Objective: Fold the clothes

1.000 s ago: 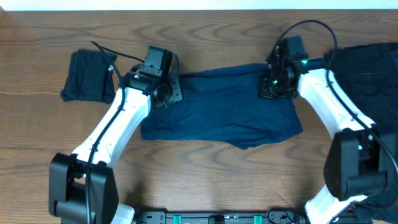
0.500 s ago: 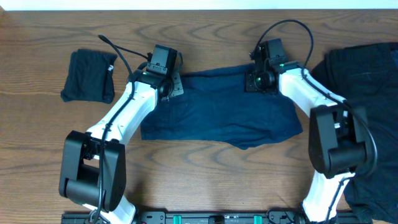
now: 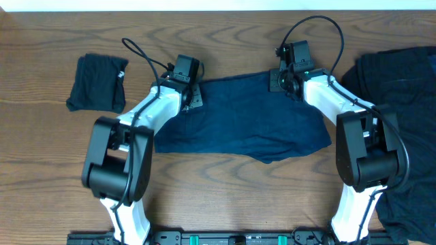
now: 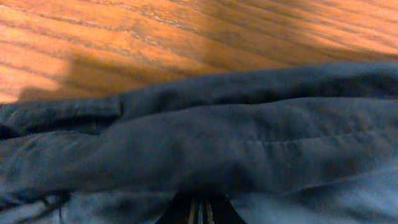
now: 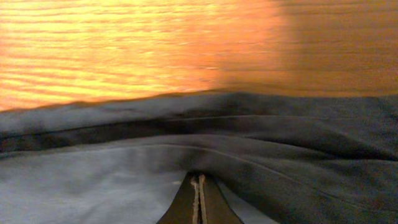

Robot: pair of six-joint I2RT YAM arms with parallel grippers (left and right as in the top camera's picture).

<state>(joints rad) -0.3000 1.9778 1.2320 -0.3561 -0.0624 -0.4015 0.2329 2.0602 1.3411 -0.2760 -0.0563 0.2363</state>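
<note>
The navy shorts-like garment [image 3: 245, 122] lies spread flat in the middle of the table. My left gripper [image 3: 193, 101] is at its far left corner and my right gripper [image 3: 279, 82] is at its far right corner. In the left wrist view the fingers [image 4: 200, 210] are closed together with navy cloth [image 4: 249, 143] bunched over their tips. In the right wrist view the fingers [image 5: 199, 194] are also pressed together, with the cloth's hem fold [image 5: 93, 180] at their tips. Both are shut but empty at the garment's far edge.
A small folded black cloth [image 3: 97, 83] lies at the far left. A larger dark garment [image 3: 402, 75] lies at the right edge and runs down toward the front right. Bare wood table [image 3: 225, 197] shows in front of the navy garment.
Both grippers have come down near the garment's far edge, the right one also shifting leftward and toward the table's far side. The garment has kept its shape.
</note>
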